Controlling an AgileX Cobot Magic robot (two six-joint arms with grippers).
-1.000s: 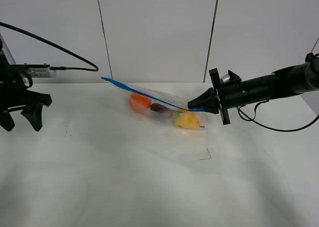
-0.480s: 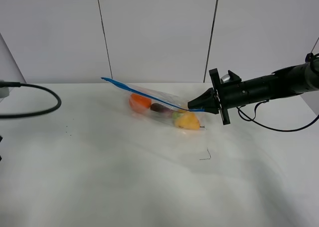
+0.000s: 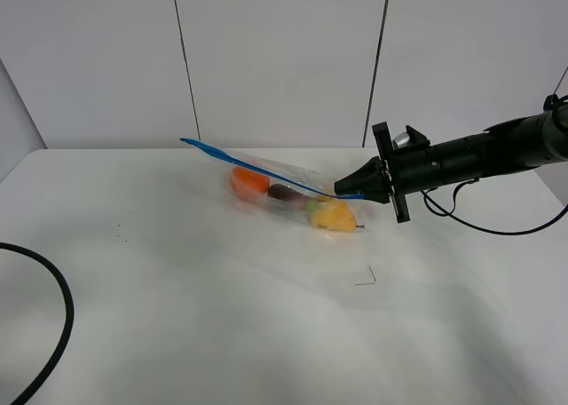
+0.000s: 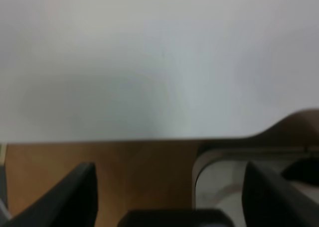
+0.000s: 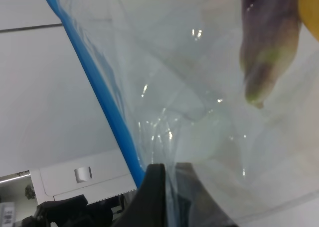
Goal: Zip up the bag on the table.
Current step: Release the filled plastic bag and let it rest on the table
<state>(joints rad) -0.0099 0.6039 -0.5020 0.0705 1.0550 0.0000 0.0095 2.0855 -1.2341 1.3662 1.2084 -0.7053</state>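
Note:
The clear bag (image 3: 293,196) lies on the white table (image 3: 222,316), with an orange, a purple eggplant and a yellow pear showing through the plastic. Its blue zipper strip (image 3: 257,167) runs from a raised far-left corner down to my right gripper (image 3: 342,192), which is shut on the strip's right end. In the right wrist view the strip (image 5: 104,102) and crinkled plastic lead into the closed fingers (image 5: 154,192), with the eggplant (image 5: 269,43) behind. My left gripper (image 4: 168,170) is open and holds nothing, over the table's edge (image 4: 149,132) and far from the bag. The exterior view does not show it.
A black cable (image 3: 55,334) loops over the table's front left. A thin dark wire-like scrap (image 3: 366,278) lies in front of the bag. Beyond the table edge, the left wrist view shows brown floor (image 4: 139,172) and a pale rounded base (image 4: 219,182).
The left arm has pulled away to the left and left the exterior view; its cable now lies at the lower left. The right gripper and the bag have not moved.

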